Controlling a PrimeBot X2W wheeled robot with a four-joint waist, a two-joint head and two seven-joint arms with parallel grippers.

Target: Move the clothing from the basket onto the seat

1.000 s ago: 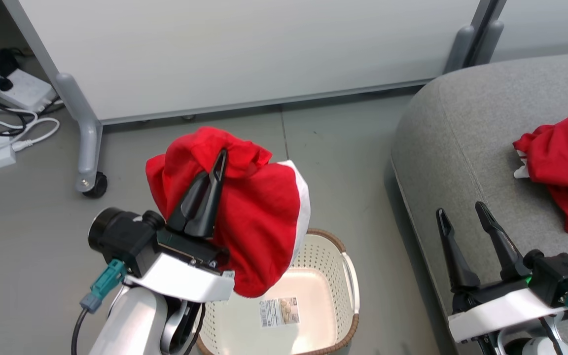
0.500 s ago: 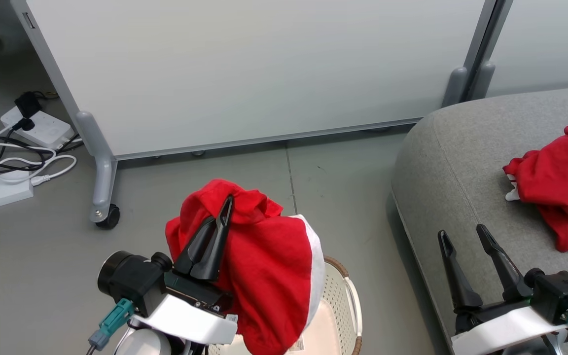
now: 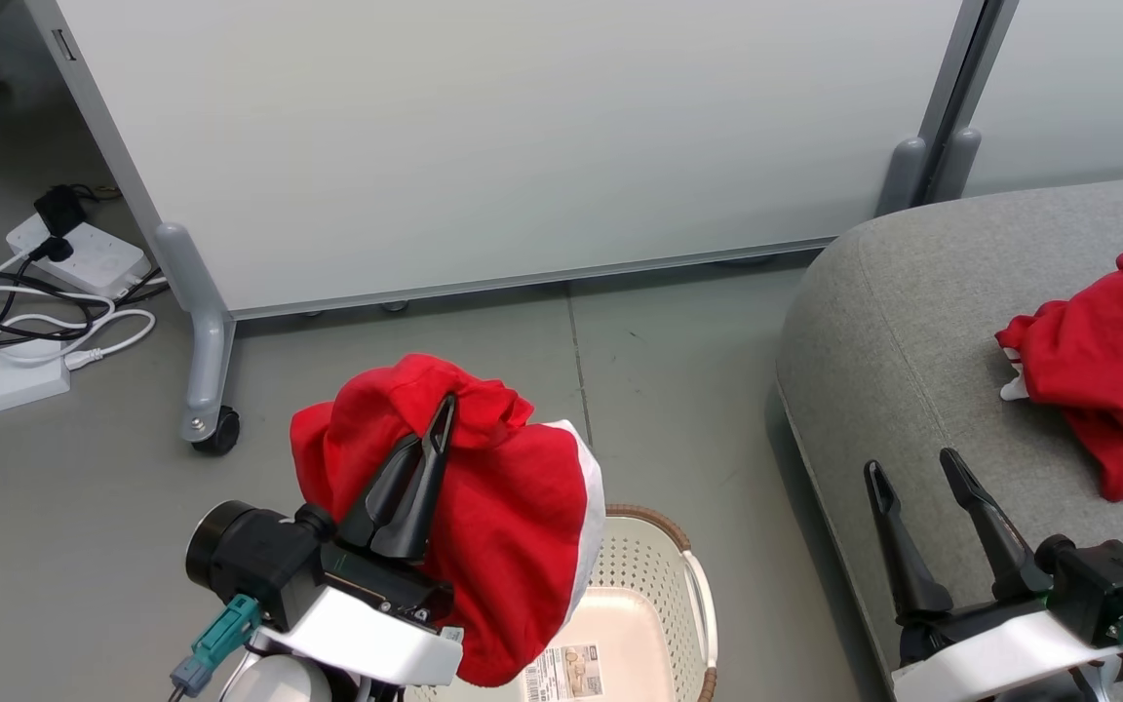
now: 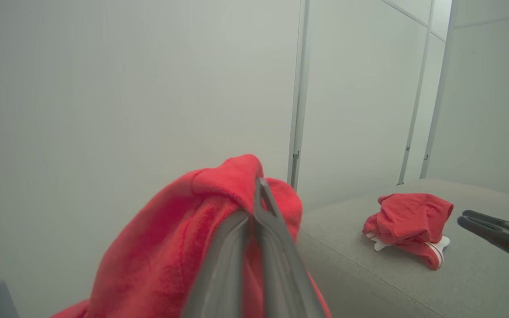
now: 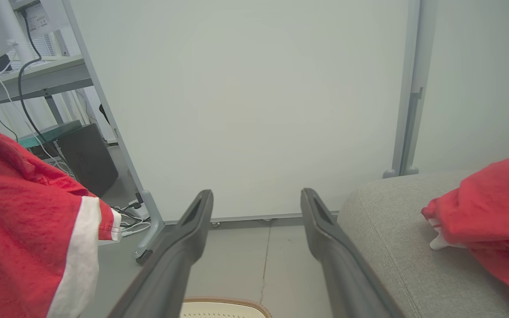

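My left gripper (image 3: 445, 414) (image 4: 256, 187) is shut on a bright red piece of clothing (image 3: 503, 526) (image 4: 184, 238) with a white trim band, hanging in the air above the cream perforated basket (image 3: 664, 570). The basket's floor shows a label sticker and no clothing that I can see. A second red garment (image 3: 1103, 366) (image 4: 407, 218) (image 5: 488, 212) lies on the grey seat (image 3: 912, 322) at the right. My right gripper (image 3: 915, 470) (image 5: 256, 198) stands open over the seat's near edge, nothing between its fingers. The held garment (image 5: 20, 238) also shows at the left of the right wrist view.
A pale grey wheeled partition panel (image 3: 484, 136) stands behind the basket, its caster (image 3: 215, 429) on the floor to the left. Power strips and cables (image 3: 25, 302) lie at the far left. Grey floor (image 3: 678, 370) separates basket and seat.
The head camera has tilted, shifting the whole picture. My left gripper still holds the red garment above the basket, and has drifted slightly left in the last half second. The right gripper stays open.
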